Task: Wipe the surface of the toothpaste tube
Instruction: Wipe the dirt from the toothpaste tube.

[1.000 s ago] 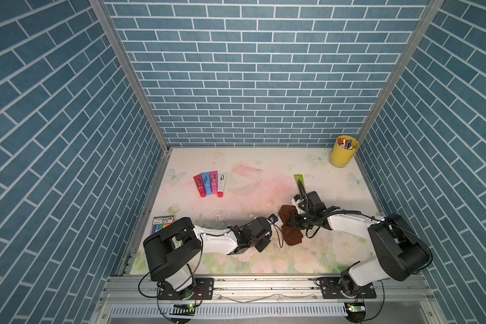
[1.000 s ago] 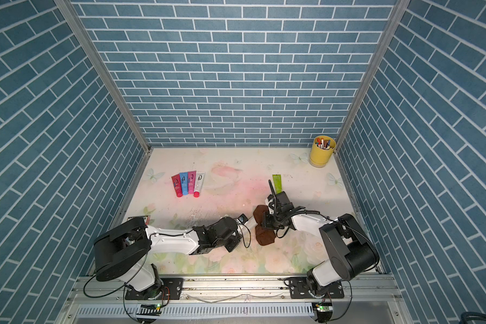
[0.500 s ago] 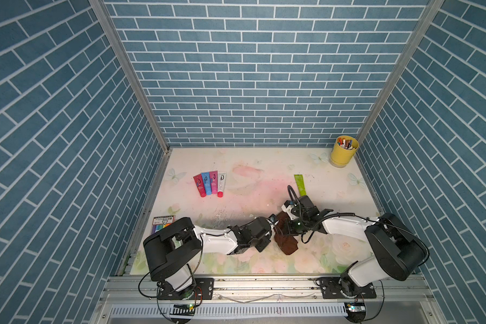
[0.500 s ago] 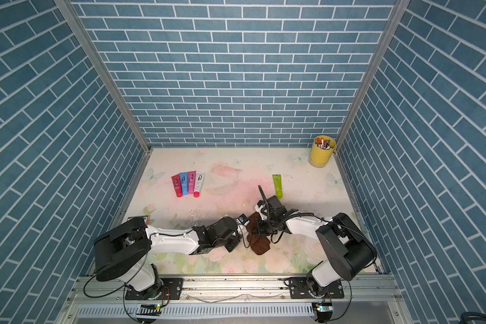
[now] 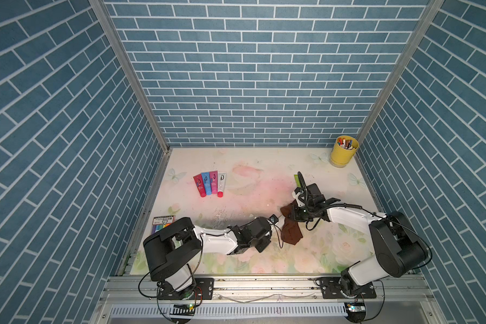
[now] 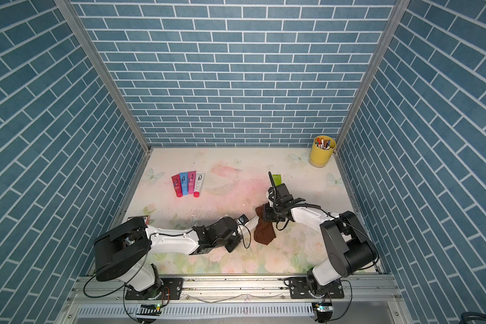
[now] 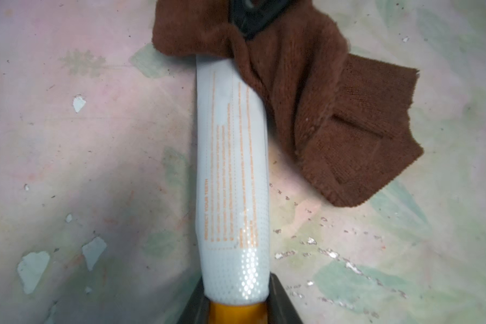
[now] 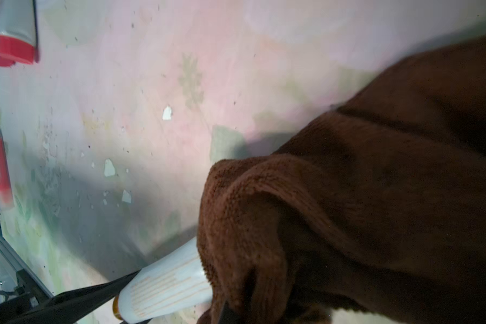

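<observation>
**Cloth draped over the held tube's far end**

The toothpaste tube (image 7: 233, 174), white with orange print and an orange cap, sits at the near middle of the table (image 5: 236, 202), between the two arms. It slants from its cap end at the near left up toward the far right. Whether it touches the table cannot be told.

The left gripper (image 7: 237, 301) is clamped on the toothpaste tube at the cap end, one finger on each side. The brown cloth (image 7: 334, 126) lies over the tube's other end, hiding its tip, and the rest hangs down on the tube's right side onto the table. The right gripper (image 5: 289, 214) is closed on the brown cloth, pinching a bunched fold directly over the tube's covered end.

Farther out, a row of four tubes (image 5: 210, 183) lies side by side at the far left. A green tube (image 5: 296, 179) shows just behind the right arm. A yellow cup (image 5: 343, 154) of pens stands in the far right corner, and a marker pack (image 5: 163, 223) lies at the near left edge.
</observation>
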